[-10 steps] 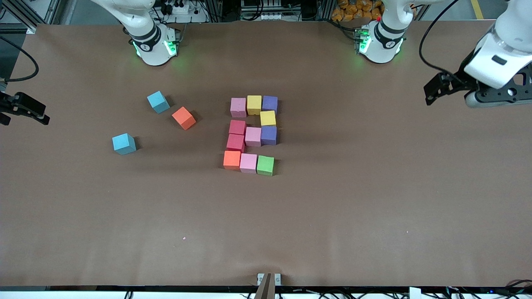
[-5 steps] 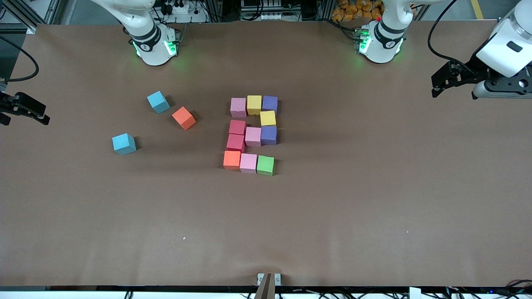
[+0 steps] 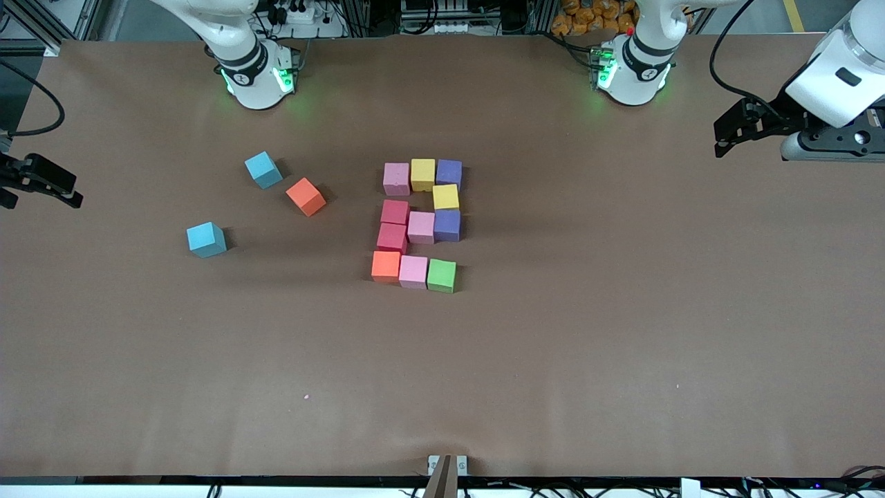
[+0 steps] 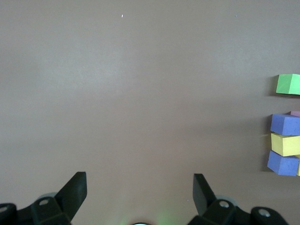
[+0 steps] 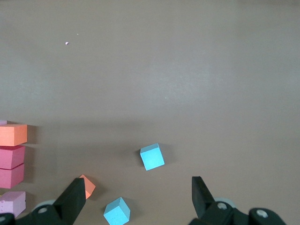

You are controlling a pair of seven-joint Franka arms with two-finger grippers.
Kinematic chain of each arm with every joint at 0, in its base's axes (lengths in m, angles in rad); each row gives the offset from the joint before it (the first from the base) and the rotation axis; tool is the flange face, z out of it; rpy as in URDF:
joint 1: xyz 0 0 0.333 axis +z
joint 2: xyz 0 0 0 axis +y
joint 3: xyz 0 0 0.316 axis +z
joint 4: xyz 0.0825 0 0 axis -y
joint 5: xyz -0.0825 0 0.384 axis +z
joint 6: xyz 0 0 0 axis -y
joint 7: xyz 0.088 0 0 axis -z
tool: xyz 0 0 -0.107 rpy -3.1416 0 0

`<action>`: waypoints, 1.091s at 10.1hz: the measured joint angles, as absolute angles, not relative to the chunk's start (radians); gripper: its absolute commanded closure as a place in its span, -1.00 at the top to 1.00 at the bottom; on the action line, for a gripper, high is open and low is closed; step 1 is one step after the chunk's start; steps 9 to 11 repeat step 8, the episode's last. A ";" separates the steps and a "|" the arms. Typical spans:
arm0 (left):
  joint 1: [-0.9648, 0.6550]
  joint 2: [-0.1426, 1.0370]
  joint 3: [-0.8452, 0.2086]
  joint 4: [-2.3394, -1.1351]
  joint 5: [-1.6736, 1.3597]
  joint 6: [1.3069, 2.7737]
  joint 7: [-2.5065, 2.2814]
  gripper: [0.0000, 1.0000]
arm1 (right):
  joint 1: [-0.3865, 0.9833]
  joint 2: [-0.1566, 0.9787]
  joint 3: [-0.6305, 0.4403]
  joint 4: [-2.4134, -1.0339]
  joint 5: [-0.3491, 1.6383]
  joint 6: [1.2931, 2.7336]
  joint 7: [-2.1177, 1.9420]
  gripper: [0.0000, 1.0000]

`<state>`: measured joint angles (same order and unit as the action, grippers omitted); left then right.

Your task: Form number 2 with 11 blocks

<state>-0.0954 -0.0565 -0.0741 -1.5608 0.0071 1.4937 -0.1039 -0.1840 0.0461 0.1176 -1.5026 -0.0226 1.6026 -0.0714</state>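
Sitting mid-table, the blocks (image 3: 417, 225) form a tight cluster of eleven. Farthest from the front camera runs a row of pink block (image 3: 396, 178), yellow block (image 3: 422, 174) and purple block (image 3: 449, 173). A second yellow block (image 3: 446, 197) and second purple block (image 3: 446, 225) lie just nearer, a middle pink block (image 3: 420, 227) touching that purple one. Two red blocks (image 3: 393, 225) lie side by side toward the right arm's end. Nearest the camera lie an orange block (image 3: 386, 266), a pink block (image 3: 413, 271) and a green block (image 3: 441, 275).

Well apart, toward the right arm's end, lie a loose orange cube (image 3: 305, 196) and two light-blue cubes (image 3: 263, 169) (all tilted).

The left gripper (image 4: 139, 187) hangs over the table's left-arm end, fingers spread, holding nothing. The right gripper (image 5: 138, 190) hangs over the right-arm end, likewise spread and empty.
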 measured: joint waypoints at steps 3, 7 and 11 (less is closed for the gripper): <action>-0.095 -0.057 -0.072 -1.560 0.007 1.493 -0.104 1.00 | -0.184 0.046 0.119 -1.503 -0.023 1.603 -0.071 1.00; -0.095 -0.056 -0.033 -1.560 0.007 1.492 -0.104 1.00 | -0.184 0.046 0.120 -1.503 -0.023 1.603 -0.071 1.00; -0.097 -0.057 -0.034 -1.560 0.007 1.492 -0.104 1.00 | -0.184 0.046 0.120 -1.503 -0.023 1.603 -0.071 1.00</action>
